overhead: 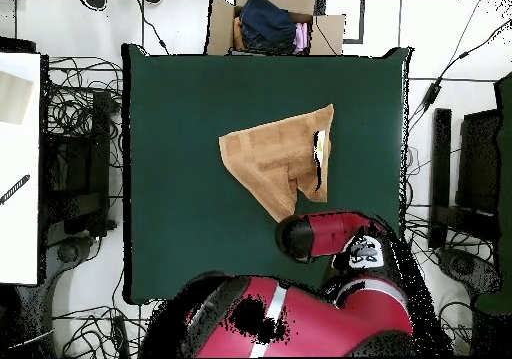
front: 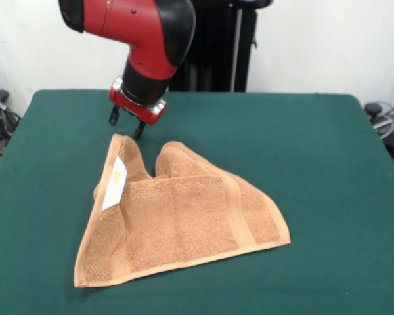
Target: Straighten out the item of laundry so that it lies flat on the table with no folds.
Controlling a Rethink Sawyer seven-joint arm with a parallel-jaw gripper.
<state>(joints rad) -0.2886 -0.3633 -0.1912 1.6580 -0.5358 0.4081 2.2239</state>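
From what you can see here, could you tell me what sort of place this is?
Probably a robotics lab: a red arm over a green table holding only a towel, with tangled cables on the floor around it.

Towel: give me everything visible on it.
The towel is orange-tan terry with a woven band and a white label on its turned-over edge. It lies folded into a rough triangle, rumpled at the top, on the green table. The tool hovers at its upper corner; contact is unclear.
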